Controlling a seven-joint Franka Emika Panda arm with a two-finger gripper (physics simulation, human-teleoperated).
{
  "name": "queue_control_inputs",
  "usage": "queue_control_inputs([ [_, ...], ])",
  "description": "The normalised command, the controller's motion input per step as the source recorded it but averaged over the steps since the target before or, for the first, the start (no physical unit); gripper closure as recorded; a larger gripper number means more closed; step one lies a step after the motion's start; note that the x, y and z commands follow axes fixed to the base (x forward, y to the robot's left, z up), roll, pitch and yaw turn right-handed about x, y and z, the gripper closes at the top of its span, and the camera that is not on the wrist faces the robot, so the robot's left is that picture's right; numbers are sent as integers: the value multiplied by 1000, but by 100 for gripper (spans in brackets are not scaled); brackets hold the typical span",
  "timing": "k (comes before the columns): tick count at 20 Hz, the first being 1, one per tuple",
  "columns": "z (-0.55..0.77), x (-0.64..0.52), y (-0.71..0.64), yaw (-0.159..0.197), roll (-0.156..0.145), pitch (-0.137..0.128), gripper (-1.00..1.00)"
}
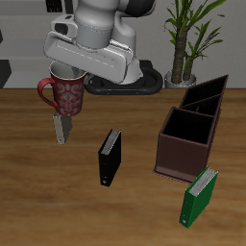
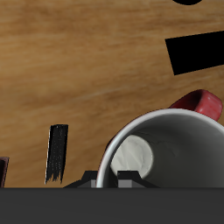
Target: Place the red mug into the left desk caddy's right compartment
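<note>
Red mug (image 1: 65, 94) sits at the exterior frame's upper left, lifted off the tabletop (image 1: 135, 207); your gripper (image 1: 63, 123) pinches its rim. Your desk caddy (image 1: 187, 142) stands right of centre.

The red mug (image 1: 67, 94) is showing dark red with a pale mottled floral pattern, its loop handle red and its inside (image 2: 166, 153) whitish. The desk caddy (image 1: 185, 141) is showing dark reddish-brown; at its 1 o'clock, its taller section (image 1: 209, 93) is looking the same. One book (image 1: 110, 157) is appearing black, another (image 1: 200, 196) green, over a wood-grain brown table (image 1: 29, 183).
</note>
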Motion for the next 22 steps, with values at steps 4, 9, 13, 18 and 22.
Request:
queue_control_inputs([
  [4, 311, -577, 354, -86, 44, -5, 100],
  [9, 243, -474, 373, -16, 14, -73, 100],
  [13, 129, -506, 574, -24, 51, -44, 100],
  [18, -62, -278, 605, 45, 47, -2, 100],
  [22, -105, -124, 500, 13, 22, 3, 100],
])
